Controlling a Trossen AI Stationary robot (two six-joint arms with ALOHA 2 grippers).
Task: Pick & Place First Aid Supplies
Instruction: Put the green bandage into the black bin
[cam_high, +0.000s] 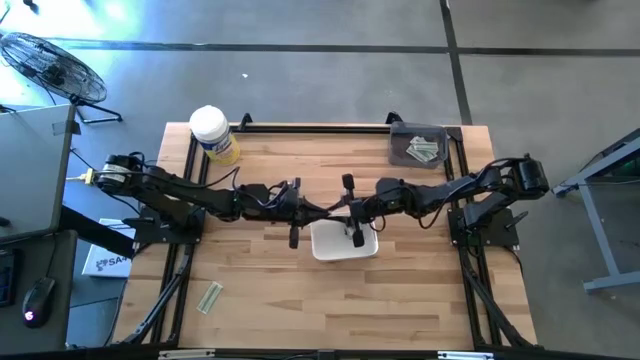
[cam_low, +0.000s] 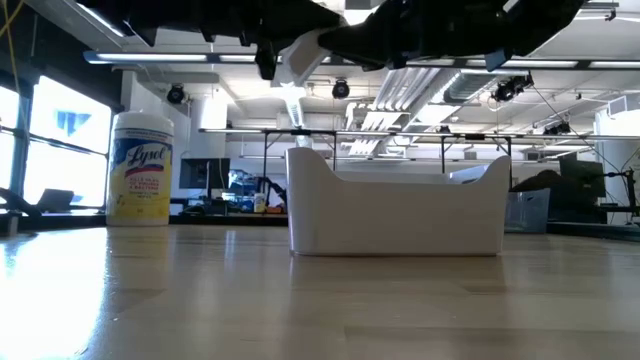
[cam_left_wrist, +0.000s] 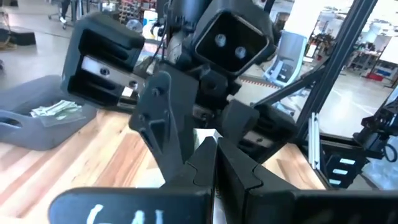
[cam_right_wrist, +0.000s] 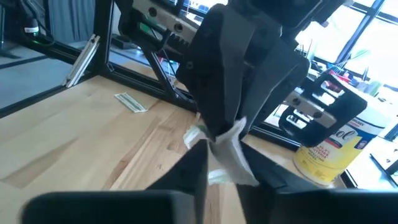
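Overhead, both dark arms reach inward and meet near the middle of the wooden counter, just above the white tray. The right pincer hangs over the tray, and its wrist view shows the two fingers closing on a crumpled white packet, which the tips of the left arm's fingers also touch from the other side. The left pincer sits just beside the tray's left edge; in its own wrist view its fingers come together at the tips with a sliver of white between them, but I cannot tell whether they truly grip the packet or merely rest against it. More first aid supplies lie elsewhere: a pile of pale greenish strips rests in a grey bin at the counter's far right corner, well apart from the tray, and one narrow strip lies alone on the bare wood toward the near left. A yellow canister with a white lid stands at the far left corner. From counter height the tray stands upright in the centre, with the canister off to its left and the arms dark overhead.
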